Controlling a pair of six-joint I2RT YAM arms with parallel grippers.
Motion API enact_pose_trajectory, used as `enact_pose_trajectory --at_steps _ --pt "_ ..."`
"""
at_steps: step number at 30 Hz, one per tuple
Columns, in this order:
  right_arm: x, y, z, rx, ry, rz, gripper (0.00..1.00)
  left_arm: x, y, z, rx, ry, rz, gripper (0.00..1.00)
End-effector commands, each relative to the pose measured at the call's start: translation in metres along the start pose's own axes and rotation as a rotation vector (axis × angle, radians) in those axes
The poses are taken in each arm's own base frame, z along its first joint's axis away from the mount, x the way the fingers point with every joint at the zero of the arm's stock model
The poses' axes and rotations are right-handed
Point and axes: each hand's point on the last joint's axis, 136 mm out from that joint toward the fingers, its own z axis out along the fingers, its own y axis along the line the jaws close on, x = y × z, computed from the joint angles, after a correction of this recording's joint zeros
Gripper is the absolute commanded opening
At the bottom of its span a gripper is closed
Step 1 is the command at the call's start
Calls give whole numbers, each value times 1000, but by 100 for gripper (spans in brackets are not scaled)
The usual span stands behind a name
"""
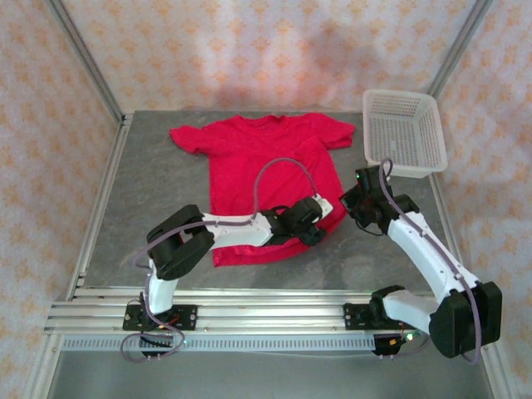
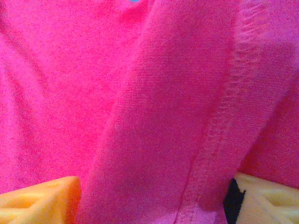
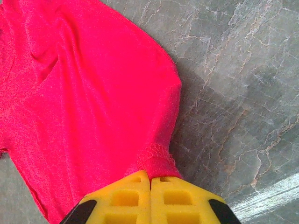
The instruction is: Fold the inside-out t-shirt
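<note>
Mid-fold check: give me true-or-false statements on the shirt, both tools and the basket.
1. The right tool is shut on an edge of the bright red cloth t-shirt. True.
2. The left tool is clamped shut. False: its fingers stand wide apart, a cloth ridge between them.
3. The t-shirt sits in the white plastic mesh basket. False: it lies on the grey marbled table.
4. Both sleeves lie spread at the table's far side. True.

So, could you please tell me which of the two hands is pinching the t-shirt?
The right hand: its yellow fingers are shut tight on a bunched edge of the red t-shirt. The left hand has its fingers wide apart around a fold.
</note>
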Motion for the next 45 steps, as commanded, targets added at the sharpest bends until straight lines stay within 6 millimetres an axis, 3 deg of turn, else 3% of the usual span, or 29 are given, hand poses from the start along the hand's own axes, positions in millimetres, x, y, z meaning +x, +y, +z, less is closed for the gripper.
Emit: enact_pose_trajectory --at_steps 1,5,11,14,17,22,24,27,28,34,42,45 --pt "-2 -15 -10 30 -15 -12 0 19 24 8 -153 99 86 77" --pt "-7 -23 -19 32 -33 -9 0 30 49 6 -276 159 120 73" --pt "-13 -34 -20 60 -45 -10 0 31 87 -21 -319 166 29 65" --pt "-14 -35 -17 65 -42 -11 0 29 95 -34 -327 162 19 57" --pt "-14 -34 -15 69 -38 -15 0 30 99 -42 -330 171 9 43" --pt "-15 -32 -9 73 -31 -21 0 28 98 -52 -310 179 -4 42" --pt "-16 -31 -7 76 -31 -22 0 27 98 -55 -306 173 -5 32" --pt "-20 -31 -10 82 -44 -32 0 39 108 -55 -314 209 -25 4" --pt "-22 -31 -11 85 -50 -35 0 45 116 -55 -324 232 -55 0" --pt "-35 -29 -22 60 -90 -15 0 68 146 -74 -356 225 -231 0" --pt "-51 -21 -35 60 -134 -22 0 86 163 -93 -449 230 -285 5" --pt "-55 -19 -36 51 -142 -17 0 80 161 -101 -422 205 -303 0"
